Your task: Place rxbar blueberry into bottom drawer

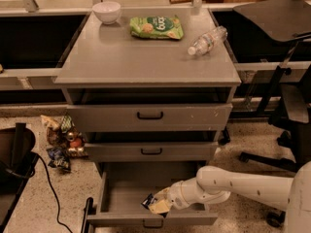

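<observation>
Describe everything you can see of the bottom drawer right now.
The bottom drawer is the lowest and deepest of three in the grey, metal-looking cabinet, and it is pulled wide open. Its plain grey front carries a small dark handle; its floor is bare on the picture's left. The hand reaches in from the picture's right, over the front part, holding the rxbar blueberry; whether the bar touches the floor cannot be told.
</observation>
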You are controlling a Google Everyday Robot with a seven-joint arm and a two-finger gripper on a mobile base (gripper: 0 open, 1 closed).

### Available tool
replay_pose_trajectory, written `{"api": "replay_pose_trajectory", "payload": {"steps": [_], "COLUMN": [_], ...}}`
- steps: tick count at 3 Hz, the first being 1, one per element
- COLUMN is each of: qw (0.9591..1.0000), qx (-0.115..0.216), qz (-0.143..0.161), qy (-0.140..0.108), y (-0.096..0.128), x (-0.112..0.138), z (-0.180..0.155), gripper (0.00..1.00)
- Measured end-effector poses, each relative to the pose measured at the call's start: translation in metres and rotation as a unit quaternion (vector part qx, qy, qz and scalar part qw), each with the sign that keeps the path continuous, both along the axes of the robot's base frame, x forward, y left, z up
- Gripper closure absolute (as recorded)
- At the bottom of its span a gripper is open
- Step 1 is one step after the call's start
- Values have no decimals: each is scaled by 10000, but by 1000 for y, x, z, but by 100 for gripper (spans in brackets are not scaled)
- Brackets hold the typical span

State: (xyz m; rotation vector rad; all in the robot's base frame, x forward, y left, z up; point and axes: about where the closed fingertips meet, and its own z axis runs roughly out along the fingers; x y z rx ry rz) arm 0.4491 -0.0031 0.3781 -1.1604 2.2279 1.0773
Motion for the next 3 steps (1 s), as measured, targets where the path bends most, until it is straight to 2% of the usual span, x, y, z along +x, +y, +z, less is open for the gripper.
{"api": "replay_pose_trajectory", "payload": {"steps": [1,2,3], "qw": [9991,9980,9986], "qx": [-379,-549,-338], "qz": [-185,-257,-277], "qy": [-68,-183,-289], "y": [-12,-42,-65], "x": [16,36,62], "z": [-16,-50,-84], "gripper": [100,100,100]}}
